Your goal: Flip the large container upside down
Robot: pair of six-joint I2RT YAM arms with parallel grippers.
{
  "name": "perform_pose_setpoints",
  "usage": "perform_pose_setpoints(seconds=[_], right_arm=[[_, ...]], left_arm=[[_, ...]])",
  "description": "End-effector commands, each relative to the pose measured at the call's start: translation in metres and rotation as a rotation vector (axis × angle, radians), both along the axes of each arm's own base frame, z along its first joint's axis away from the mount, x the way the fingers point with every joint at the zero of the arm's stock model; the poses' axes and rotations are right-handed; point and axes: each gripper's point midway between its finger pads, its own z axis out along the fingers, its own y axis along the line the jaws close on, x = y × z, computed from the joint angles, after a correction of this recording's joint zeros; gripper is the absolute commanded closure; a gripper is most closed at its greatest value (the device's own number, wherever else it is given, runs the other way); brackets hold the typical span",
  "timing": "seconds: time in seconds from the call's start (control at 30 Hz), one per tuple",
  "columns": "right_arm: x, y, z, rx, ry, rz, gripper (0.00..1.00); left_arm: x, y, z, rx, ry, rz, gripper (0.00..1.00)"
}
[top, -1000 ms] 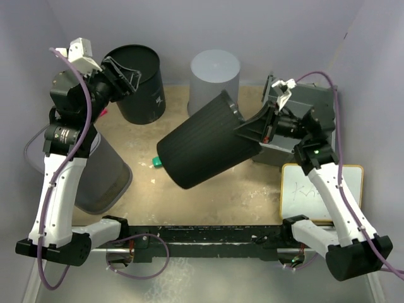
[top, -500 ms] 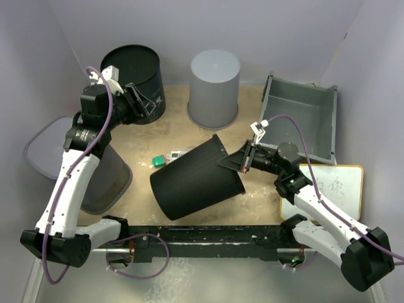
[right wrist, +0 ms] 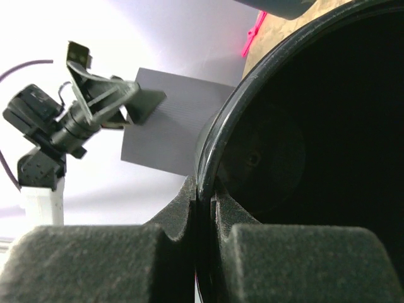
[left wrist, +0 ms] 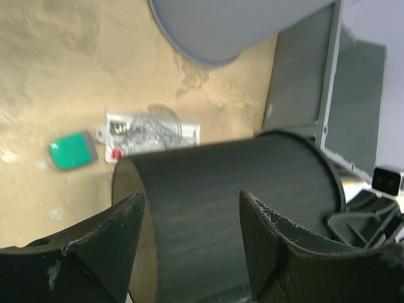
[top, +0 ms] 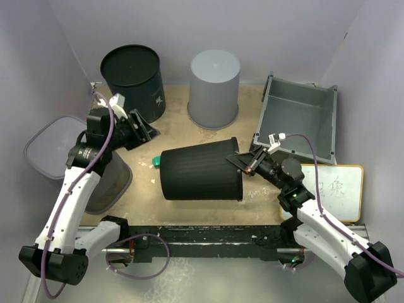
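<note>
Lying on its side at the middle of the table [top: 180,123], the large container [top: 199,172] points its open mouth to 3 o'clock and its closed base to 9 o'clock; it is about halfway to upside down. It is black, round and slightly tapered, with fine ribs along its wall and a rolled bead at the rim; the inside is dark and looks empty. It looks like thin moulded plastic: light, fairly stiff thanks to the ribs, and ready to roll on its curved side; the smooth wall offers little purchase, so the rim bead is the sensible place to hold.

The right gripper [top: 247,163] has just that hold, its jaws clamped across the rim at 3 o'clock, one finger inside and one outside. The left gripper [top: 144,126] hangs at 10 o'clock of the base, jaws wide apart and holding nothing; it could steady the base as the container tips.

A green tag [top: 156,162] and a clear packet [left wrist: 148,134] lie just beside the base; a dark bucket [top: 134,82] stands at 11 o'clock, a grey tub [top: 214,88] at 12, a grey tray [top: 302,117] at 2.
</note>
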Motion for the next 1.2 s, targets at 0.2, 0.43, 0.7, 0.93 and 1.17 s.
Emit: perform_pose_setpoints(seconds=[0.2,0.43,0.7,0.93,1.17], right_arm=[[0.007,-0.001,-0.001,0.023,0.019,-0.030,0.84],[0.002,-0.004,-0.007,-0.135,0.041,-0.018,0.46],[-0.008,-0.019,-0.006,-0.361,0.039,-0.007,0.40],[-0.019,-0.024,-0.015,-0.378,0.104,0.001,0.64],[-0.025,-0.012,-0.020,-0.238,0.126,0.045,1.00]], left_arm=[[-0.063,-0.030,-0.058,-0.196,0.199,-0.145,0.41],[-0.075,-0.045,-0.073,-0.291,0.244,-0.214,0.41],[-0.074,-0.051,-0.081,-0.315,0.258,-0.254,0.41],[-0.066,-0.056,-0.076,-0.347,0.236,-0.265,0.42],[-0.055,-0.064,-0.046,-0.435,0.153,-0.285,0.43]])
